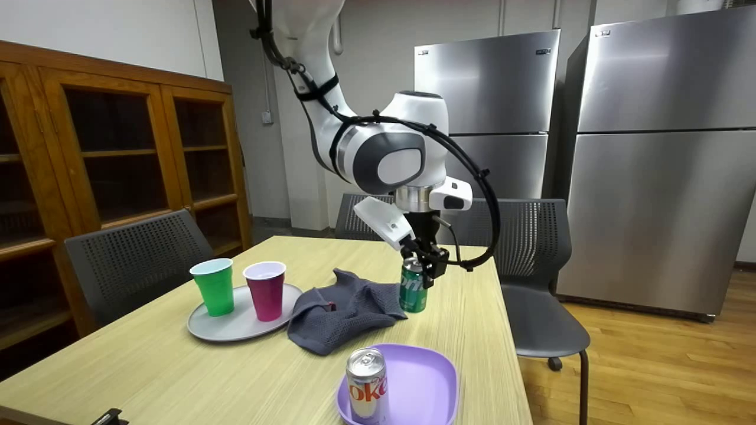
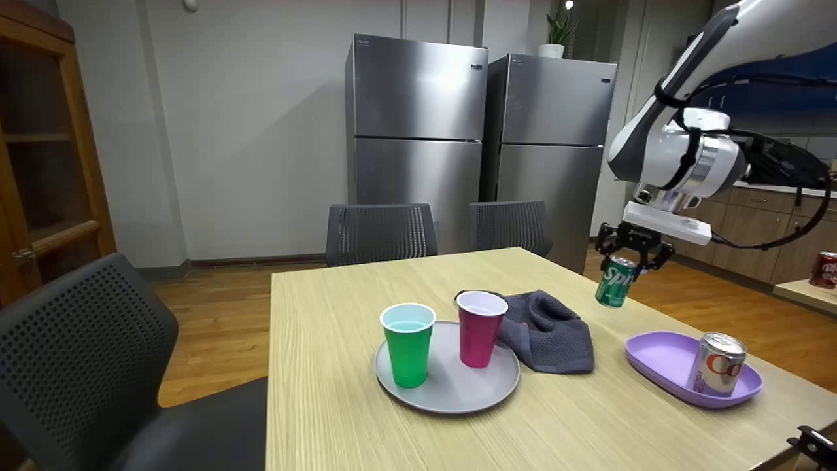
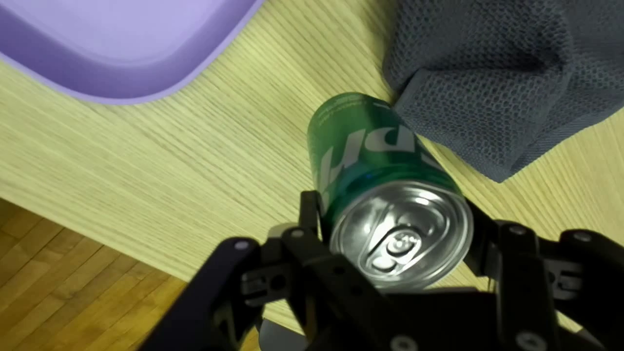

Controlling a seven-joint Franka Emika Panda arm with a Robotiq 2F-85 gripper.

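Green Sprite can (image 3: 375,168), white brand lettering partly readable, silver pull-tab lid (image 3: 402,234), clamped within the Robotiq gripper (image 3: 394,224), silver Diet Coke can (image 1: 367,383), red lettering, standing apart from the gripper.

In an exterior view, I have the gripper (image 1: 420,268) clamped around the upper part of a green can (image 1: 412,297); from here I cannot tell whether its base touches the table (image 1: 195,378). A crumpled dark cloth (image 1: 360,313) lies just beside it. Past the cloth I see a gray plate (image 1: 233,332) bearing a green cup (image 1: 214,289) and a magenta cup (image 1: 265,297). In the foreground, a silver Coke can (image 1: 367,383) sits on a purple tray (image 1: 419,378). Behind my arm (image 1: 390,153) stand chairs (image 1: 537,236) and two steel refrigerators (image 1: 661,206).
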